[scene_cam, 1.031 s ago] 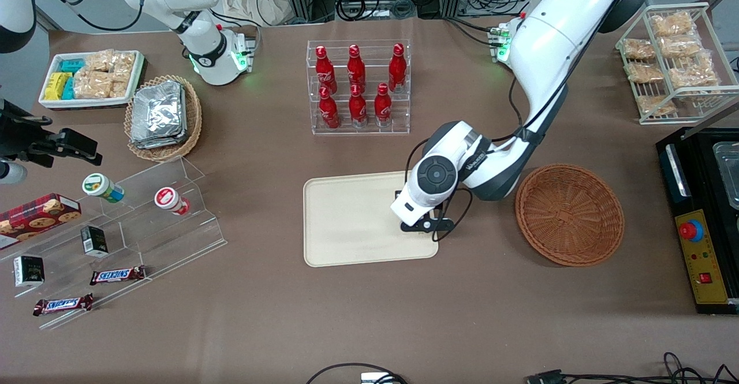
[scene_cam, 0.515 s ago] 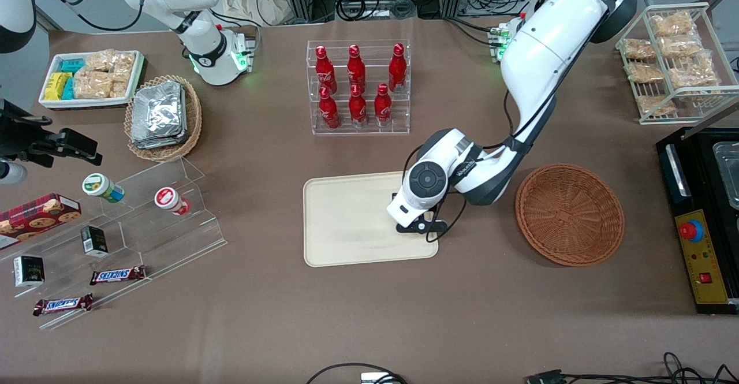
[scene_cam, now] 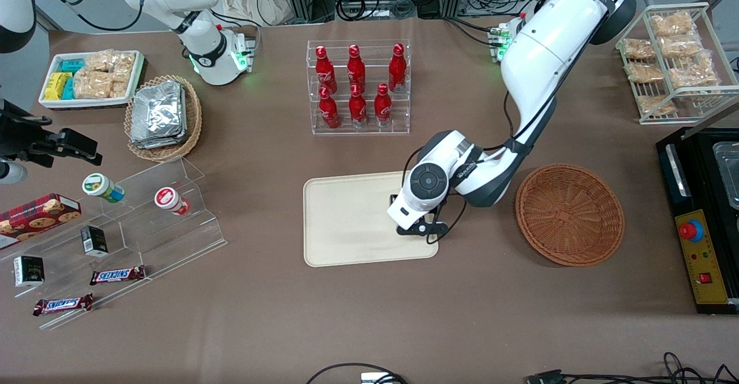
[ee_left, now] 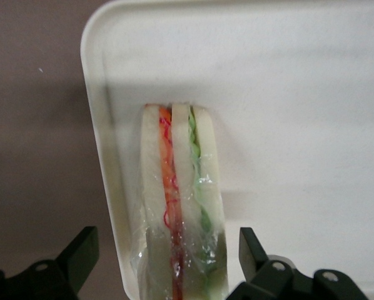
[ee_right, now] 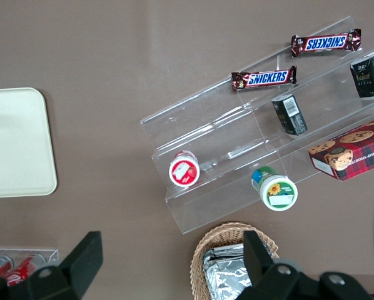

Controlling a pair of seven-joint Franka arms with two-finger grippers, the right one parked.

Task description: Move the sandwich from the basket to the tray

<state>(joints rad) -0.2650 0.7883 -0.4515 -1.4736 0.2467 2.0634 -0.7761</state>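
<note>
Brown tabletop | jaws wide | wrapped sandwich on smooth tray

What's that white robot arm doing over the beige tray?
It is moving a sandwich from the woven basket to the tray. Right now the gripper is low over the tray's end nearest the basket. Its fingers are spread wide, clear of the sandwich, which stands on edge on the tray just inside the rim. The basket has nothing in it.
</note>
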